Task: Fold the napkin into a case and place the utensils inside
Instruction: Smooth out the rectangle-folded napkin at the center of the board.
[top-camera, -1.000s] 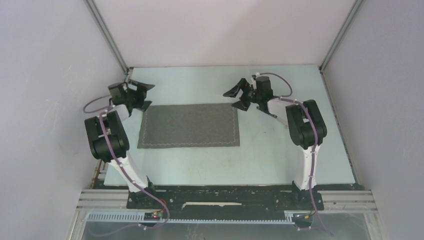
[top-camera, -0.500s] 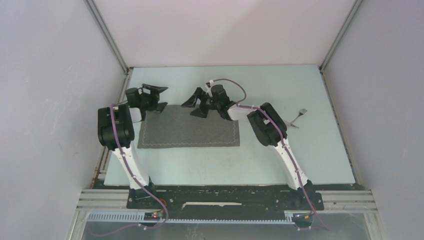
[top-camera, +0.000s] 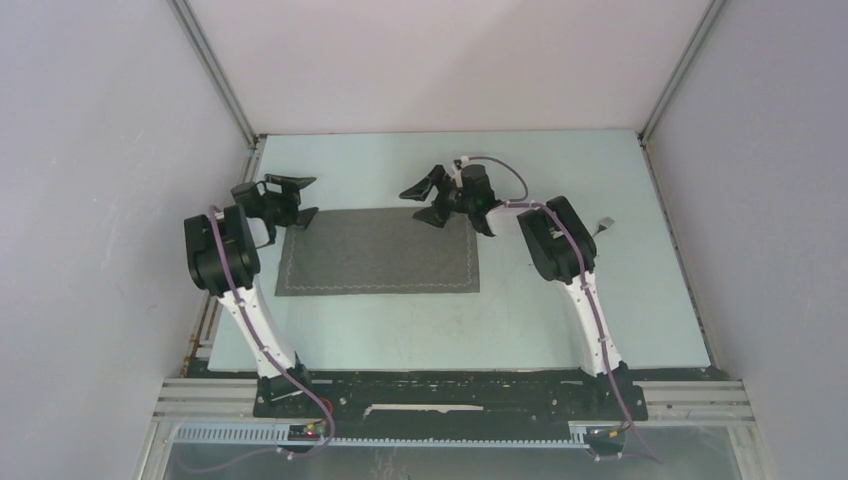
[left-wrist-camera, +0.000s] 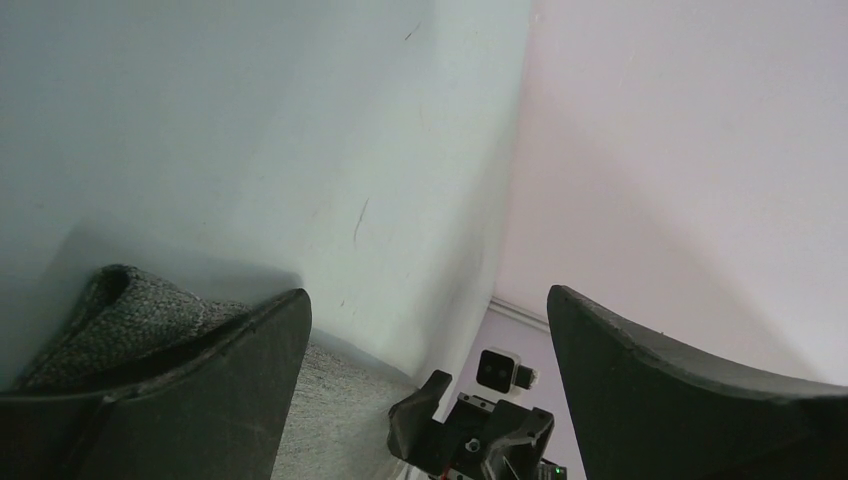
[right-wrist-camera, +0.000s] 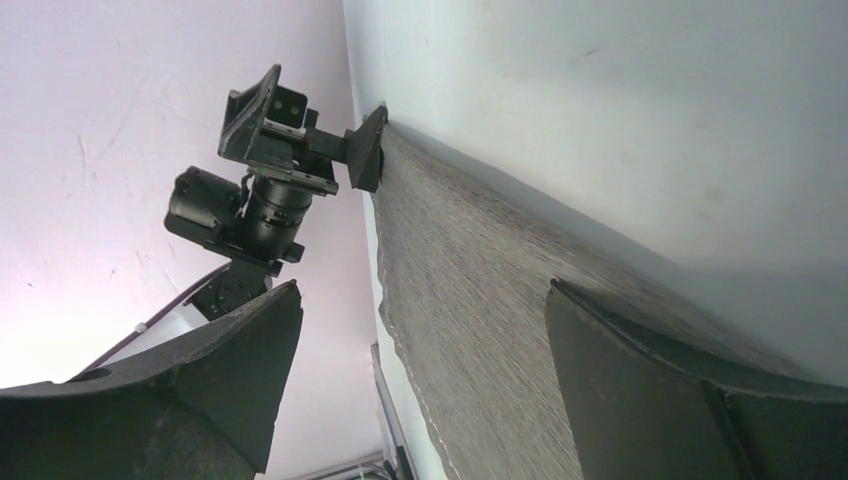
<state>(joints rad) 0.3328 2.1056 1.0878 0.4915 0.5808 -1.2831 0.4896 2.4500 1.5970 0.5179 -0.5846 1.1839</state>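
Observation:
The grey napkin (top-camera: 378, 250) lies flat and folded in half on the table. My left gripper (top-camera: 297, 200) is open at the napkin's far-left corner, one finger over the cloth; that corner (left-wrist-camera: 130, 305) looks slightly lifted beside my left finger (left-wrist-camera: 200, 390). My right gripper (top-camera: 424, 200) is open over the napkin's far edge near its right corner, and the cloth (right-wrist-camera: 480, 300) runs between its fingers. A small silvery fork (top-camera: 604, 222) shows just right of my right arm, partly hidden by it. The knife is hidden.
The pale table (top-camera: 560, 300) is boxed in by white walls on three sides, with metal corner posts (top-camera: 215, 70) at the back. Each wrist view shows the other gripper across the napkin: the right one (left-wrist-camera: 470, 430), the left one (right-wrist-camera: 290, 140).
My right gripper swung left from beyond the napkin's far-right corner to over its far edge, uncovering the fork. My left gripper came lower at the far-left corner.

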